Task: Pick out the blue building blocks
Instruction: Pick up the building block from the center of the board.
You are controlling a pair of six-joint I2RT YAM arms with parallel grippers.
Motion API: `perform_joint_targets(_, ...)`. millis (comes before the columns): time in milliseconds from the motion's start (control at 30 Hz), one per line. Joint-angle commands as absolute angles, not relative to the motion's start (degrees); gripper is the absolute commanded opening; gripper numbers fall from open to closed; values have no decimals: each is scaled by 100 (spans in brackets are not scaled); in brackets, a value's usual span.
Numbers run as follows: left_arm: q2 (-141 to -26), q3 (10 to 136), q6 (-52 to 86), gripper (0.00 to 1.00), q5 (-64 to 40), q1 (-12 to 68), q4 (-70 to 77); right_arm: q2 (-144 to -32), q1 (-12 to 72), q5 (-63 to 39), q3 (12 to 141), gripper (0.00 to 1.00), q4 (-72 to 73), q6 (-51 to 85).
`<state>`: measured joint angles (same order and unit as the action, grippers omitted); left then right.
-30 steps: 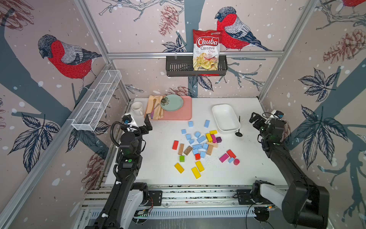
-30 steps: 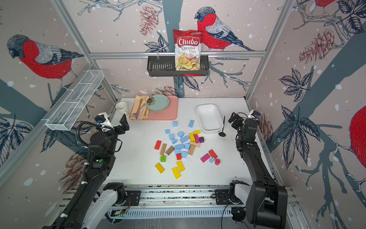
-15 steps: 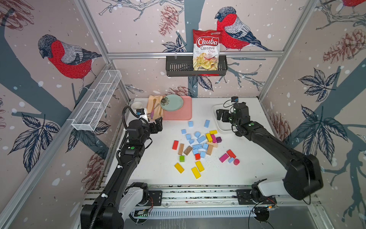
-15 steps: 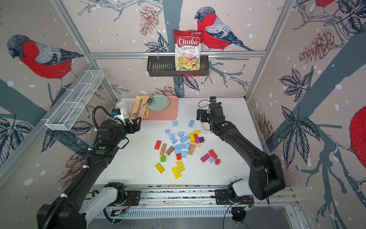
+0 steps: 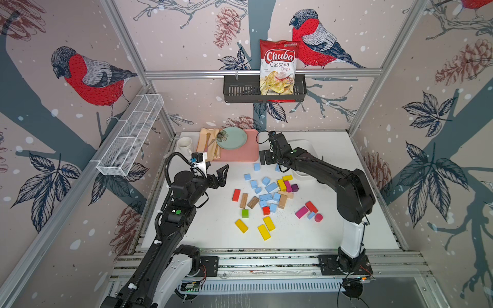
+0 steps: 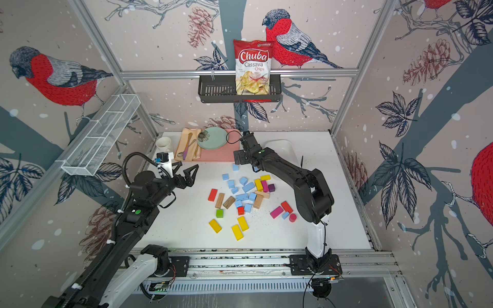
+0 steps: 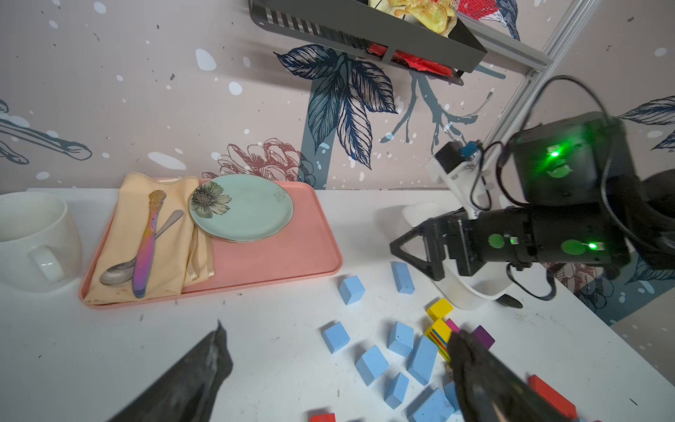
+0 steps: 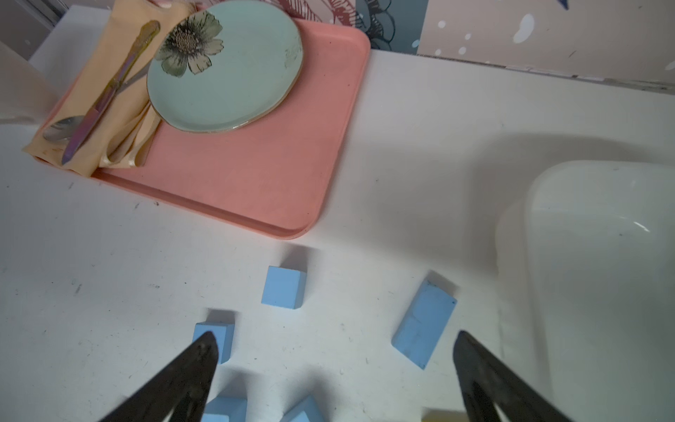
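The blue building blocks (image 5: 271, 187) lie scattered on the white table (image 5: 213, 240) on the robot's side of the pink tray (image 5: 240, 158), off its near right corner as the top views show it. The right gripper (image 8: 334, 338) hangs over the ones closest to the tray, jaws spread wide and holding nothing. In the right wrist view a bar (image 8: 423, 321) and a cube (image 8: 283, 286) sit just ahead of the gap between its fingers. A second cube (image 8: 215, 334) shows at one fingertip; whether they touch cannot be told. The left gripper (image 6: 186, 170), also wide open and empty, hovers off the tray's near left corner, apart from the blocks.

Counted in a top view:
- twelve blue ones, one half hidden under the right arm
- five yellow blocks (image 5: 264, 232)
- four plain wooden blocks (image 5: 243, 200)
- three red blocks (image 5: 236, 194) and a red cylinder (image 5: 318, 218)
- two magenta blocks (image 5: 302, 212)
- one purple block (image 5: 294, 188)
- one green block (image 5: 245, 213)

The white dish (image 8: 591, 255) stands to the right of the tray, just beside the bar, and the right arm covers most of it in both top views. On the tray rest a green plate (image 5: 231, 138) and a folded napkin (image 5: 205, 141) carrying a knife and a spoon. A mug (image 5: 184, 145) stands at the tray's left. Farther from the tray, several blue blocks touch yellow, magenta and wooden ones in the heap. One lone blue block (image 5: 310, 215) lies farthest out, wedged between a magenta block and the red cylinder.
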<state>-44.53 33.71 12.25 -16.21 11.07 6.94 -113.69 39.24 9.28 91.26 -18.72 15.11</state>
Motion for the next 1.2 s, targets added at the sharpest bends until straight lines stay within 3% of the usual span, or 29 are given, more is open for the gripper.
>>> perform_joint_targets(0,-4317,3245,1084,96,-1891,1108,1262,-11776,4009,1172,9506,99,-2224,1731)
perform_joint_targets(400,-4409,3321,985,96,-2081,1110,1214,-12753,4089,1224,10132,96,-2302,2202)
perform_joint_targets(800,-4473,3445,934,96,-2103,1107,1055,-13349,4296,1222,10588,84,-2323,2311)
perform_joint_targets(1167,-4544,3480,940,96,-2135,1107,1013,-13699,4376,1264,10890,67,-2399,2426)
